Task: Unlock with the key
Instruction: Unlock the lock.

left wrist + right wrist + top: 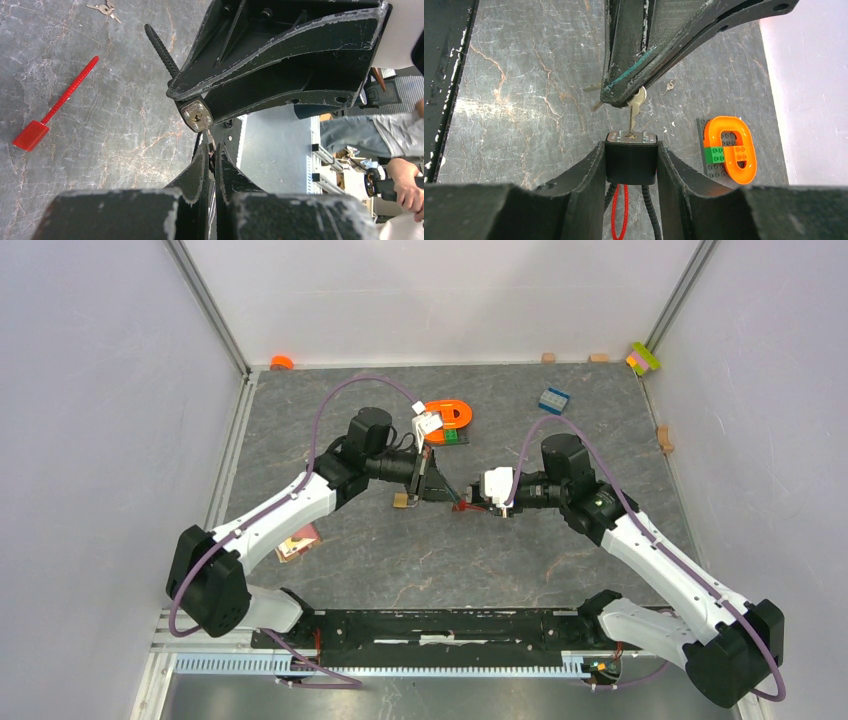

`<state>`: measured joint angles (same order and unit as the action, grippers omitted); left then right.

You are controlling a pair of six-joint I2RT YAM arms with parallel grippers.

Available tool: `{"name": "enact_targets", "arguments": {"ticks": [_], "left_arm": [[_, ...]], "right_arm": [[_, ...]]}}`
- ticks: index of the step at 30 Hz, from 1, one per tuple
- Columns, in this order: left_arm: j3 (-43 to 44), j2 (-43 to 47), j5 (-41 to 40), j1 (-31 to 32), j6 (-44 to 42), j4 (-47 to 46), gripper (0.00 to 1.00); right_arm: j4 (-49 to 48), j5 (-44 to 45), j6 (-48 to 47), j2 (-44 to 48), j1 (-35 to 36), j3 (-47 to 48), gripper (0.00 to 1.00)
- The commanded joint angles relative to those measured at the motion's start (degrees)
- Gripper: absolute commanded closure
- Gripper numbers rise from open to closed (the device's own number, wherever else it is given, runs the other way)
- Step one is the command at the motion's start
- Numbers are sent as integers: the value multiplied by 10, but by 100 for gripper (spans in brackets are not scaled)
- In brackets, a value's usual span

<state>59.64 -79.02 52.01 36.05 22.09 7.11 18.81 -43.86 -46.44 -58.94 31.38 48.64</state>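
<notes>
Left end effector (212, 150): fingers pressed together and clamped on the key (632, 120). They grip its rounded head, and the blade sticks out past the fingertips.
Right end effector (631, 150): clamped on the padlock (631, 162), with one finger against each side wall of the black body.
Meeting point: the two end effectors stand tip to tip over the middle of the tabletop (400, 560), and both things are held off its surface.
Key: straight ahead of the left fingertips, in line with the padlock. The blade tip meets the keyway face (196, 116). How deep it sits cannot be told.
Padlock: between the right fingers at their tips, with the metal keyway face turned toward the left end effector.
Cable shackle (161, 45): a black ribbed cable that runs from the far end of the padlock, back behind the right fingers.
Red seal (55, 107): lies flat on the tabletop, off to the left of the left end effector in its wrist view and well apart from it.
Spare keys (102, 7): a small bunch on the tabletop, farther out than the red seal.
Orange ring (730, 150): sits on a grey studded plate with a green brick, beyond the right fingertips and to their right in the right wrist view.
</notes>
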Motion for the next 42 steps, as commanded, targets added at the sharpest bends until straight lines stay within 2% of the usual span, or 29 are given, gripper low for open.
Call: {"name": "enact_targets", "arguments": {"ticks": [1,42], "left_arm": [[-1,1,22,-3,20,-22,98],[-10,-12,29,-12,46,-45,98]], "right_arm": [[-27,-2,8,1,-2,29,100],[-30,-3,15,-3,-4,34,100]]}}
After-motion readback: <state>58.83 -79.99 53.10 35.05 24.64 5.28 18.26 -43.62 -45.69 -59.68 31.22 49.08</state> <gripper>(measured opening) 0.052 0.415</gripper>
